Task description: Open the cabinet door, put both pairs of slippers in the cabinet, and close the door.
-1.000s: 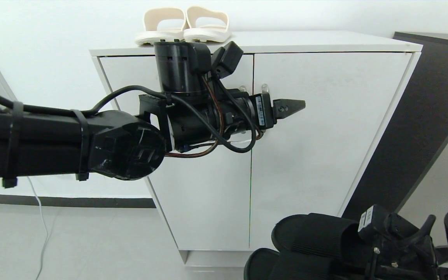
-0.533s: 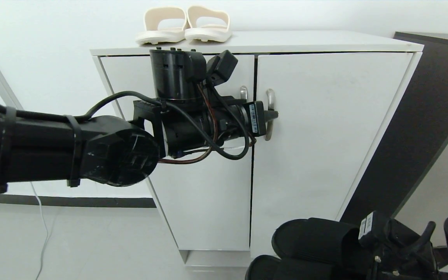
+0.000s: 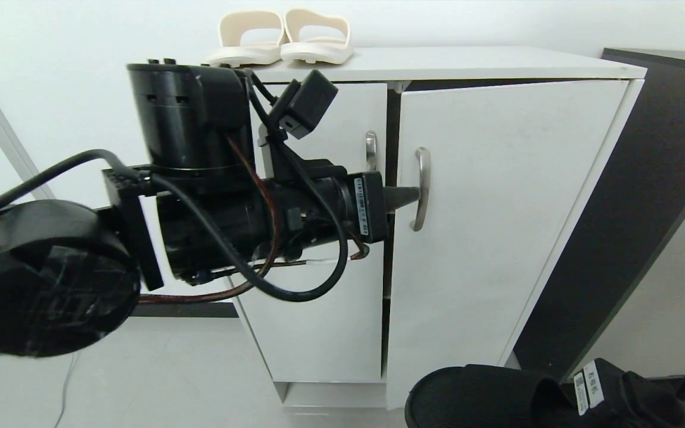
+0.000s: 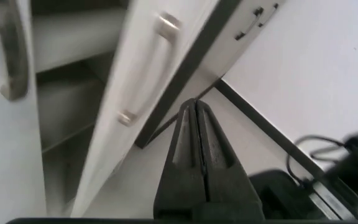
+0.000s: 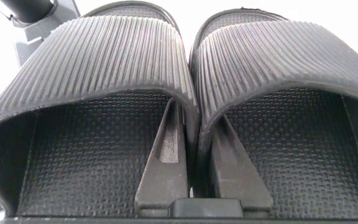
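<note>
A white cabinet [image 3: 497, 65] has two doors. Its right door [image 3: 497, 226] stands slightly ajar, and a dark gap shows along its top and inner edge. My left gripper [image 3: 407, 196] is shut and empty, its tip just beside the right door's metal handle [image 3: 420, 187]; I cannot tell whether they touch. In the left wrist view the shut fingers [image 4: 194, 143] point past that handle [image 4: 148, 68], with a shelf [image 4: 73, 34] visible inside. Beige slippers [image 3: 286, 38] rest on the cabinet top. My right gripper [image 5: 191, 155] grips the black slippers [image 5: 110, 68] low at the right [image 3: 485, 395], one finger in each.
The left door [image 3: 319, 321] is closed, with its own handle [image 3: 371, 148]. A dark panel [image 3: 646, 208] flanks the cabinet on the right. A white wall with a dark baseboard [image 3: 188, 309] and a thin cable [image 3: 69, 380] lie to the left, over bare floor.
The right door has swung from closed to slightly ajar. My left arm has drawn back toward the camera with its tip at the handle. The black slippers have sunk lower and to the right.
</note>
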Controlling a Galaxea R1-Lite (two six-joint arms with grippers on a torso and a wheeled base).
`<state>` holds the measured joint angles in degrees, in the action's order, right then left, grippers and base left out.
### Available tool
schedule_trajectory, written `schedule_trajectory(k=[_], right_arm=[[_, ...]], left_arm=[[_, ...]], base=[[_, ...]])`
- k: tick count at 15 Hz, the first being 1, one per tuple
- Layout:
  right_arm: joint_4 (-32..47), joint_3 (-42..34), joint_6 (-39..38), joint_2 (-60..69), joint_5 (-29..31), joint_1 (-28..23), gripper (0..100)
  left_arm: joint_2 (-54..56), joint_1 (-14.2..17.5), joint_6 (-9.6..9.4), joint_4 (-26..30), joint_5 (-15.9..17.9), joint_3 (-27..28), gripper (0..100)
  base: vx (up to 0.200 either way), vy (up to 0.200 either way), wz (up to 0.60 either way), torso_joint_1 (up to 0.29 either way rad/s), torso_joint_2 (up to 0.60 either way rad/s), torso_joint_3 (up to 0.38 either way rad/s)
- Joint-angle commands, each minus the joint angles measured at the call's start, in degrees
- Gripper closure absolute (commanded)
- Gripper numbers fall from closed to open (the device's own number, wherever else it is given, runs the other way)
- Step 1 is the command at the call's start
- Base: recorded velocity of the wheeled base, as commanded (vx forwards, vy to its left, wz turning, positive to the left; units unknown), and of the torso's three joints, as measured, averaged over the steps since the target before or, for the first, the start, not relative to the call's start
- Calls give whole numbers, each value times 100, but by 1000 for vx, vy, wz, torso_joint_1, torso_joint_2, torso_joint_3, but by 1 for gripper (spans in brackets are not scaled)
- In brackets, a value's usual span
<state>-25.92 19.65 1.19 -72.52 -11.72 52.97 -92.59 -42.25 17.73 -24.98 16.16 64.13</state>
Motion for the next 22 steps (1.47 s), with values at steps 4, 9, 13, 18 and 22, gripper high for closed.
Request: schedule_trajectory(k=[4, 9, 13, 18, 22], right_arm=[[-10, -5, 127, 45, 3, 3, 100], [-19, -75, 258, 80, 20, 12, 100], [-10, -93, 258, 72, 20, 38, 100], [-1, -102, 258, 45, 20, 56, 100], [-1, -111, 258, -16, 20, 56, 100]], left_arm=[[733, 244, 47, -25, 1, -595, 100], [268, 402, 117, -315, -43, -226, 100], [-277, 666, 126, -350, -17, 275, 100], [-1007, 683, 231, -350, -43, 1163, 100], [-1473, 648, 240, -350, -26, 1602, 100]], base=[[0, 0, 0, 0, 0, 0], [0, 0, 0, 0, 0, 0], [0, 0, 0, 0, 0, 0], [0, 0, 0, 0, 0, 0], [0, 0, 0, 0, 0, 0]])
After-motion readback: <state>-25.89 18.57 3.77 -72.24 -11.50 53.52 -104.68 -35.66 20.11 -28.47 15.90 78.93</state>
